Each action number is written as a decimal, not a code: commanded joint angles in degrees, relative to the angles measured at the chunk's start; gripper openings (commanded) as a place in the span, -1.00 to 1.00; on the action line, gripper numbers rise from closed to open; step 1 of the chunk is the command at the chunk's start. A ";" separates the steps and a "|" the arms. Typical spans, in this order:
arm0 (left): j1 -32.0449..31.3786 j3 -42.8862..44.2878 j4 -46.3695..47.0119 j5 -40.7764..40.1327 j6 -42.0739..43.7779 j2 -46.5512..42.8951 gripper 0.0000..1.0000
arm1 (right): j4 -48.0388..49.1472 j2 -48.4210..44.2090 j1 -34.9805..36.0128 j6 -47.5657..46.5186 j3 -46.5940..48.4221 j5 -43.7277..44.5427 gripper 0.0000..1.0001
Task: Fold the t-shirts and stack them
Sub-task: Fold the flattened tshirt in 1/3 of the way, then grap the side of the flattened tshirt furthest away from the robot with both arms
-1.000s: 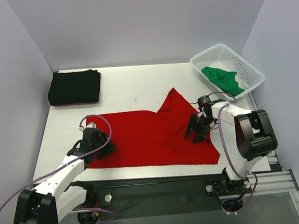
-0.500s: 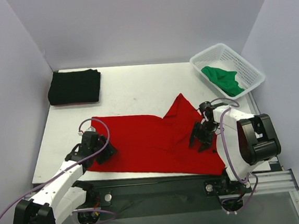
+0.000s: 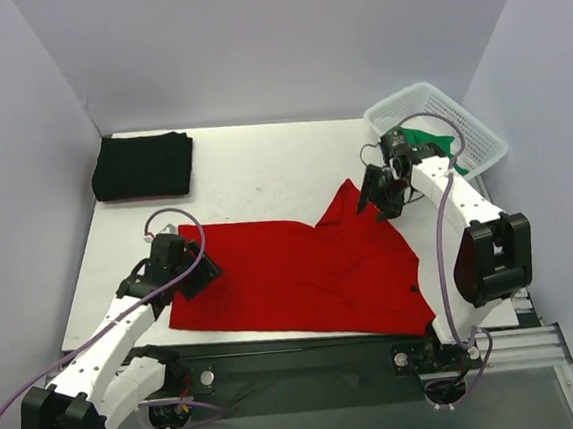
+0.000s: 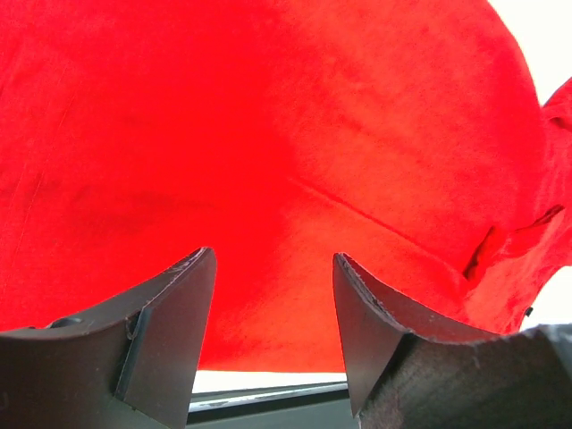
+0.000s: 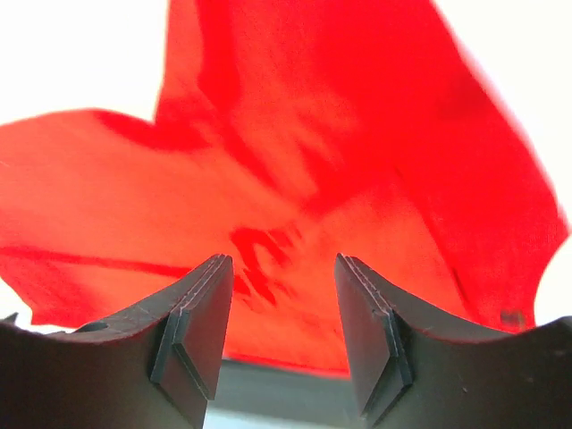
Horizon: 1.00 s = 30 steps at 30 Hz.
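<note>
The red t-shirt [image 3: 302,273] lies spread on the white table, one corner peaking up at the far right. It fills the left wrist view [image 4: 268,134] and the right wrist view [image 5: 295,179]. My left gripper [image 3: 194,276] is open and empty at the shirt's left edge. My right gripper [image 3: 377,198] is open and empty, lifted beside the shirt's raised far-right corner. The black t-shirt [image 3: 144,166] lies folded at the far left corner. The green t-shirt [image 3: 427,152] sits crumpled in the basket.
A white mesh basket [image 3: 459,119] stands at the far right corner, close behind my right arm. Purple walls enclose the table on three sides. The table's near edge and a black rail run just below the red shirt.
My right gripper has moved from the middle of the shirt's right part up and away toward the basket. The left gripper has shifted slightly away. The shirt's right side has slid nearer the front edge.
</note>
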 commanded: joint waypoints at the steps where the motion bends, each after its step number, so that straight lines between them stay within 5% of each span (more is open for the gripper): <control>1: 0.33 3.82 0.99 -0.90 1.56 1.86 0.32 | -1.10 7.27 -0.24 -2.94 8.52 2.83 -0.01; 10: 1.82 6.54 -1.90 -3.28 3.94 -0.59 0.36 | 3.56 25.11 0.20 -4.08 22.95 3.10 -0.02; 30: 3.49 5.58 -7.00 -3.72 3.67 -4.11 0.36 | 8.22 34.53 2.84 -4.70 29.63 1.52 -0.03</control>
